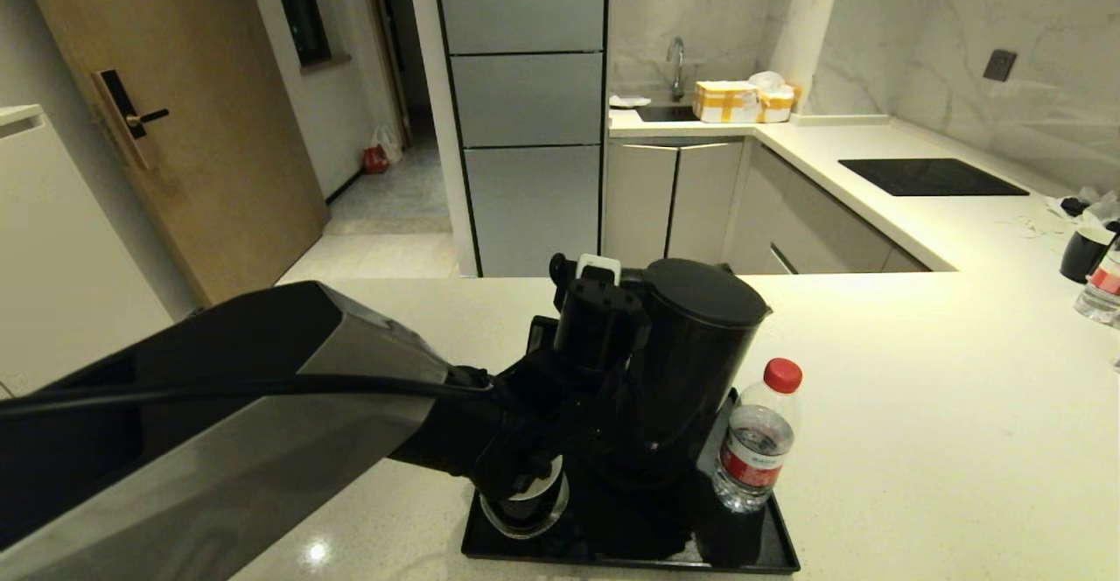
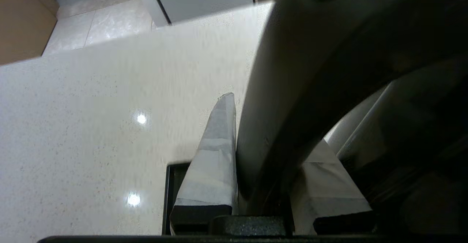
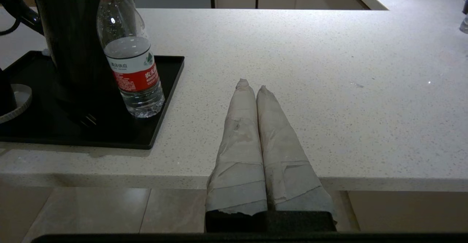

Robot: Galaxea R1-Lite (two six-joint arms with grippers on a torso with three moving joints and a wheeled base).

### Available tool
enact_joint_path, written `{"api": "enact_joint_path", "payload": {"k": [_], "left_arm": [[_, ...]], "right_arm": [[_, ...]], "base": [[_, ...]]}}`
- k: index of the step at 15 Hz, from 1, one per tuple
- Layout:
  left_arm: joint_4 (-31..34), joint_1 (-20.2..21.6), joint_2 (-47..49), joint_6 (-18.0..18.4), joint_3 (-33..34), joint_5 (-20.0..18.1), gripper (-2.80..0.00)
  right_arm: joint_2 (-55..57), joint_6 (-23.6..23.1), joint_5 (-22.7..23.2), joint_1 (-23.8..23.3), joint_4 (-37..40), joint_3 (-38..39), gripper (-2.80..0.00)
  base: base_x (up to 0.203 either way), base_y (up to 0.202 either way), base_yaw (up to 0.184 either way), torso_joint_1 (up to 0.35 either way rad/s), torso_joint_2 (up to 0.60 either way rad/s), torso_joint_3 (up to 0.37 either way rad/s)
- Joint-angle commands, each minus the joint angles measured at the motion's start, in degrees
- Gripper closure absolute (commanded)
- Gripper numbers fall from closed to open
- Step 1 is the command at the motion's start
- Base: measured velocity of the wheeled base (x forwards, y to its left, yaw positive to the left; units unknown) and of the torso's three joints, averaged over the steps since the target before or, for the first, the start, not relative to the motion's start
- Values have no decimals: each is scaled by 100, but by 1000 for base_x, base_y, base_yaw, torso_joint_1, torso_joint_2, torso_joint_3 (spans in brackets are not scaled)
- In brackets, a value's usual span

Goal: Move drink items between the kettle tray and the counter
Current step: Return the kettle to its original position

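Observation:
The tall glossy black kettle (image 1: 700,362) stands over the black tray (image 1: 752,546) near the front edge of the counter (image 1: 919,406). My left gripper (image 1: 623,371) is shut on its loop handle (image 2: 292,89), one taped finger (image 2: 215,155) on each side. The round base disc (image 1: 523,502) lies bare at the tray's left; whether the kettle's bottom touches the tray I cannot tell. The red-capped clear bottle (image 1: 757,441) stands upright on the tray's right side, beside the kettle. My right gripper (image 3: 252,85) is shut and empty, raised above the counter's front edge, right of the tray (image 3: 161,100) and bottle (image 3: 131,67).
A black cup (image 1: 1085,253) and a second bottle (image 1: 1104,288) stand at the counter's far right edge. The black hob panel (image 1: 932,177) lies on the back counter, and yellow-taped boxes (image 1: 744,101) sit by the sink. Bare worktop stretches right of the tray.

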Motion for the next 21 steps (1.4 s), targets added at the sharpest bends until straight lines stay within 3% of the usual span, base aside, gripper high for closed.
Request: {"api": "enact_joint_path", "payload": {"k": [1,14,21], "left_arm": [[-23,-4,9,2,91,21,0],[-137,22,-254,-7,583,39,0],[-145,40,-123,-234,802,30,0]], "right_arm": [[7,-3,6,3,4,9,0],[7,-3,6,3,4,9,0],[7,-3,6,-6,4,9,0]], "base": [[0,0,0,0,0,0],[0,0,0,0,0,0],[0,0,0,0,0,0]]}}
